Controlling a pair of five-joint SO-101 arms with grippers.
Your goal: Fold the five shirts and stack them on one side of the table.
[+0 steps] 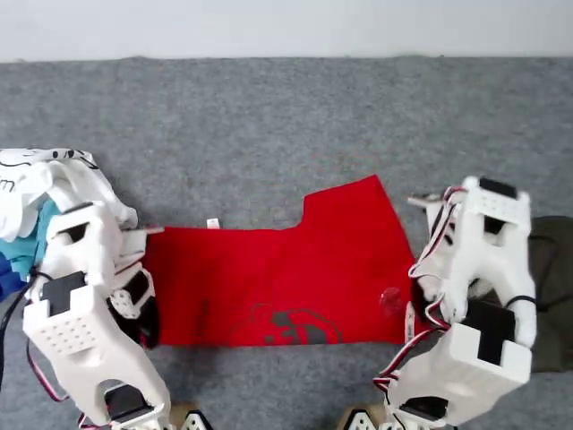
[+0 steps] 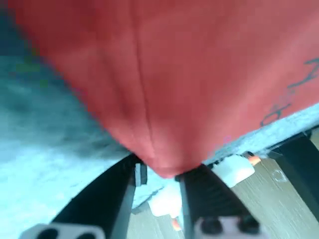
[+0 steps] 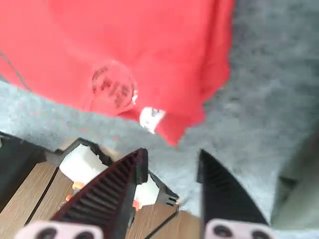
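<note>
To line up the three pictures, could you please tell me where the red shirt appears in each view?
High view: the red shirt lies spread flat at mid-table.
Left wrist view: the shirt spreads beyond the left gripper, one corner at its opening fingers.
Right wrist view: the shirt lies beyond the open right gripper, labelled corner nearest.
Shared landmark: the grey table cover around the shirt.
</note>
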